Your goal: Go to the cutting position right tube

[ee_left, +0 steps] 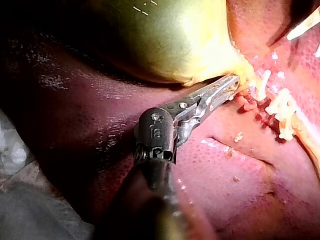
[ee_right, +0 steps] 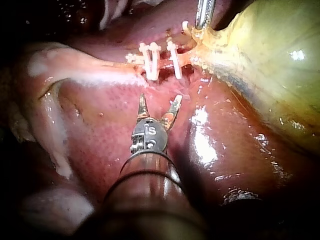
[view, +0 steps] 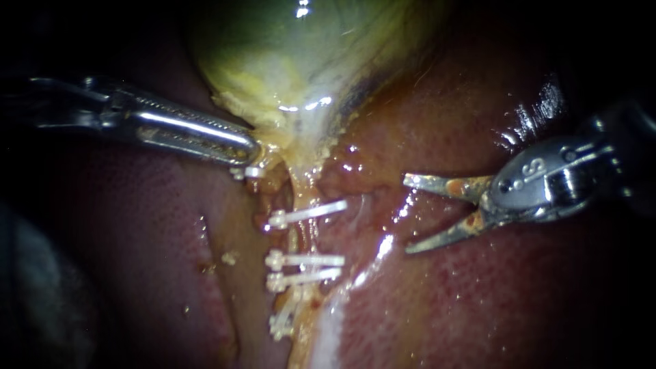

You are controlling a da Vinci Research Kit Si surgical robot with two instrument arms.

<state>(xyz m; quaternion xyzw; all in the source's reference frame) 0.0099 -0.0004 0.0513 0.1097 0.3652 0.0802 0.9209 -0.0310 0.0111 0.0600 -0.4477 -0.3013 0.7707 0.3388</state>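
The tube (view: 301,236) runs from the gallbladder (view: 301,61) down across the liver (view: 478,301), crossed by white clips (view: 307,260). The right instrument (view: 408,214), end effector wide open and empty, points at it; the left instrument (view: 249,156) has its end effector clamped on the gallbladder's neck.

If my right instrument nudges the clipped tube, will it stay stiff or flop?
Probably floppy: the tube is a thin pale strand from the gallbladder. Likely slippery: wet glints lie all around it. The clips may stiffen it slightly.
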